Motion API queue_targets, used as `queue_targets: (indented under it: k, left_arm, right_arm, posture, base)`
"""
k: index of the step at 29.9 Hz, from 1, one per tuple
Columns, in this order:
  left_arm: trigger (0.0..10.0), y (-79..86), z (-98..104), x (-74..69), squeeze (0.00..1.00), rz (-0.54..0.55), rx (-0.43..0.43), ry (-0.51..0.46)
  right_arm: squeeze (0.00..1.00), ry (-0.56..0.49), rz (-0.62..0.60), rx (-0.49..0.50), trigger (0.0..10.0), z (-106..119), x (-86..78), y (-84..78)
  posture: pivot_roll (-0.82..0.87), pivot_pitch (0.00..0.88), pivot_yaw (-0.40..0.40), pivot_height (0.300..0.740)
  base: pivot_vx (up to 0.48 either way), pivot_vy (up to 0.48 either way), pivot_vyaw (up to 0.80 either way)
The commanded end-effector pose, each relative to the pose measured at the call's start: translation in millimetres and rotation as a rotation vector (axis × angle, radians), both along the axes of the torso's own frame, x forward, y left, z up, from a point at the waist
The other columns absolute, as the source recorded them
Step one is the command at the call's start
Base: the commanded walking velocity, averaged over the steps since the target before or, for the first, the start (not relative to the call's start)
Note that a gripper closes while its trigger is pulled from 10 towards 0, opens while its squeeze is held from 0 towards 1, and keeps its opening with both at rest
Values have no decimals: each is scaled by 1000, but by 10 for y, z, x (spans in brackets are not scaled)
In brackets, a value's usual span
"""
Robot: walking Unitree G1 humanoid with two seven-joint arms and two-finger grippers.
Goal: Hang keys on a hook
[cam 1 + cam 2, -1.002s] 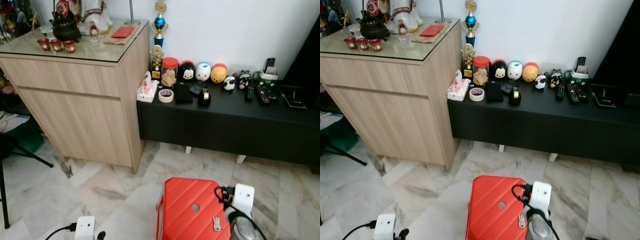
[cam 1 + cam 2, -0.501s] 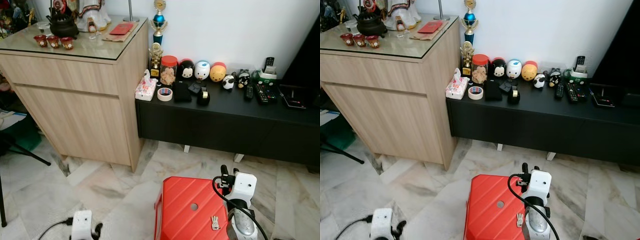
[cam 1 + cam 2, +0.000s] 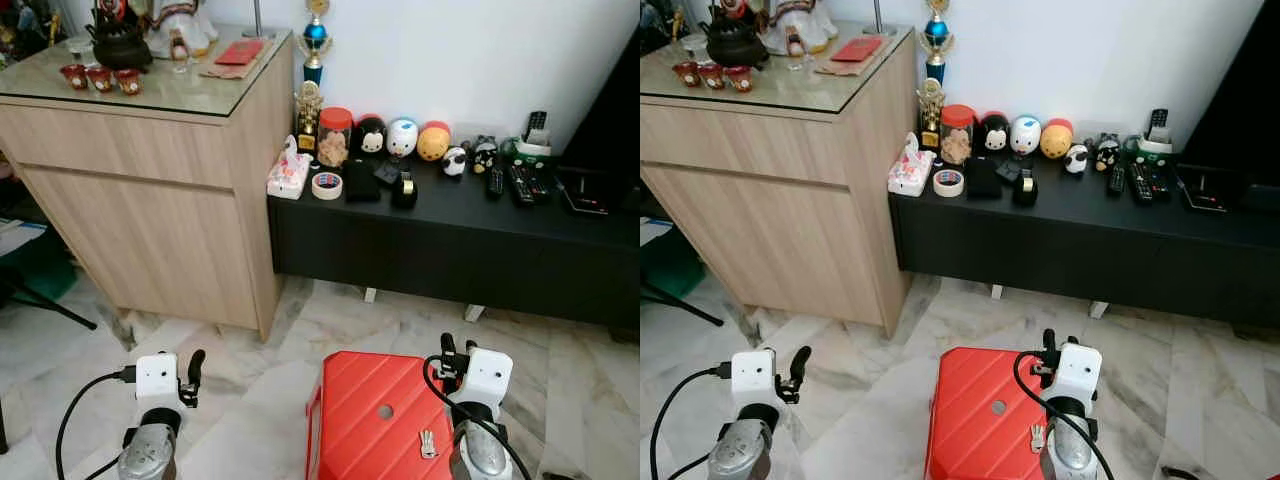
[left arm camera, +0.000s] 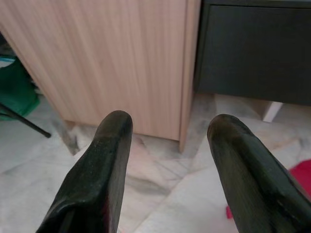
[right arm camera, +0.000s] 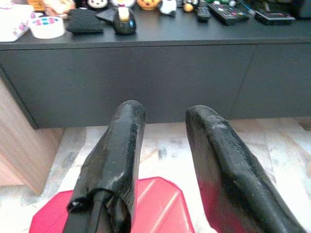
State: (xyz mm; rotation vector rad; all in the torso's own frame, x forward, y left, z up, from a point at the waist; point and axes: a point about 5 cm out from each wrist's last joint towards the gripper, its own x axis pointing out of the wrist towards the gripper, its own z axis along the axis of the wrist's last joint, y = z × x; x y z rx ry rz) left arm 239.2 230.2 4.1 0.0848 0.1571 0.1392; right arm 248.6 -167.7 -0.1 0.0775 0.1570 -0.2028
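Right hand point(image 5: 163, 114) released, empty, over the far edge of the red stool point(image 3: 375, 425). Keys point(image 3: 428, 443) lie on the stool beside it. Left hand point(image 4: 167, 131) released, facing the wood cabinet point(image 3: 150, 190) and black desk point(image 3: 450, 230). Left arm has come up since 0.5 s ago.

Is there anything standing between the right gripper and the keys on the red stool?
Nothing visible does. The keys lie bare on the red stool, near its right edge, and the right gripper hangs open just past the stool's far right corner. Only bare stool top lies between them.
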Motion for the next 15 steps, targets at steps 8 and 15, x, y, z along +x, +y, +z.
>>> queue_targets:
  k: [8, 15]
  left_arm:
    - [10000, -85, 174, 133, 0, -18, -37, -89]
    - [10000, -85, 188, 157, 0, -31, -40, -83]
  right_arm:
    - [0, 17, -36, 4, 10000, 7, 21, -42]
    - [0, 45, -48, 13, 10000, -14, 30, -42]
  posture:
    - [60, 0, -63, 740]
    - [58, 0, -55, 740]
  base:
    - [0, 0, 0]
    - [0, 0, 0]
